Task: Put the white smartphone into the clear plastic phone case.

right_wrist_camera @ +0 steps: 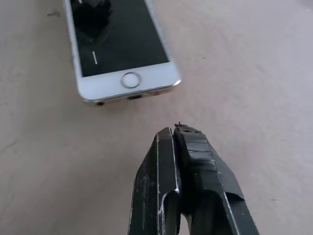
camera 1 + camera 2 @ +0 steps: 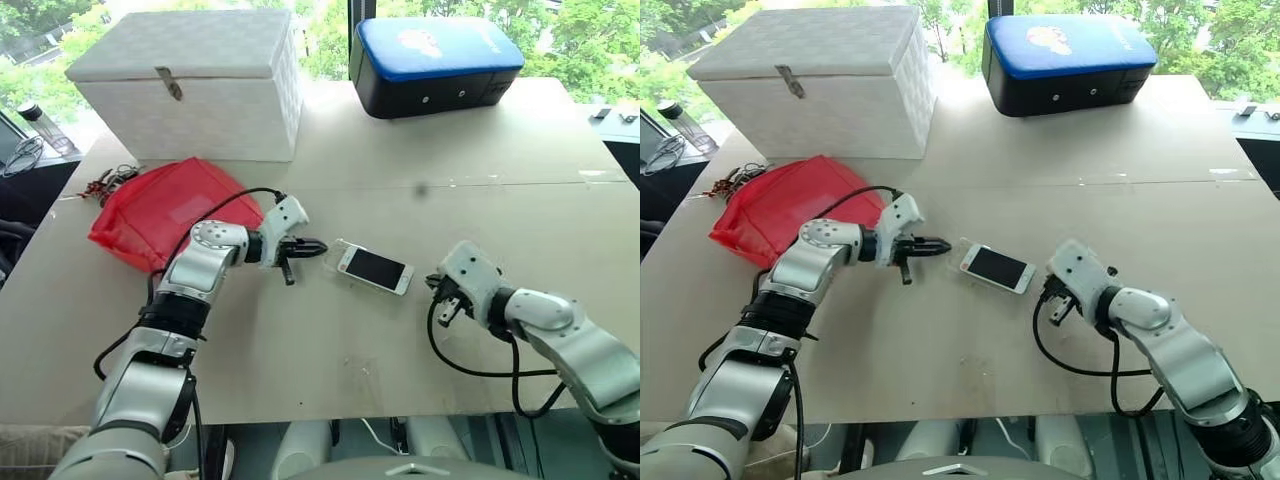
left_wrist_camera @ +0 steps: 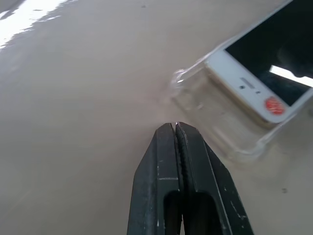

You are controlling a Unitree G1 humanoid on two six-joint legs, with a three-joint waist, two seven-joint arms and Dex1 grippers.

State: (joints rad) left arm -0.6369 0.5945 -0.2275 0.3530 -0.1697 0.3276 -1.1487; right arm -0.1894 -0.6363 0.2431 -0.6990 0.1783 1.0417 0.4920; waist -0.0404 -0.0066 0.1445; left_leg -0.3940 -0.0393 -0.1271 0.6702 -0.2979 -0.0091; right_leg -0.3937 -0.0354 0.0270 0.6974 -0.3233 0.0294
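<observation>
The white smartphone (image 2: 375,268) lies screen-up on the middle of the table. Its earpiece end (image 3: 244,83) rests on the clear plastic phone case (image 3: 215,117), which sticks out past that end toward my left gripper; the home-button end (image 1: 129,81) faces my right gripper. My left gripper (image 2: 318,244) is shut and empty, its tip a short way from the case's rim and not touching it. My right gripper (image 1: 175,129) is also shut and empty, just off the phone's right end.
A white lidded box (image 2: 200,80) stands at the back left, a black case with a blue top (image 2: 435,65) at the back right. A red bag (image 2: 160,210) lies beside my left arm. The table's front edge (image 2: 330,415) runs close below both arms.
</observation>
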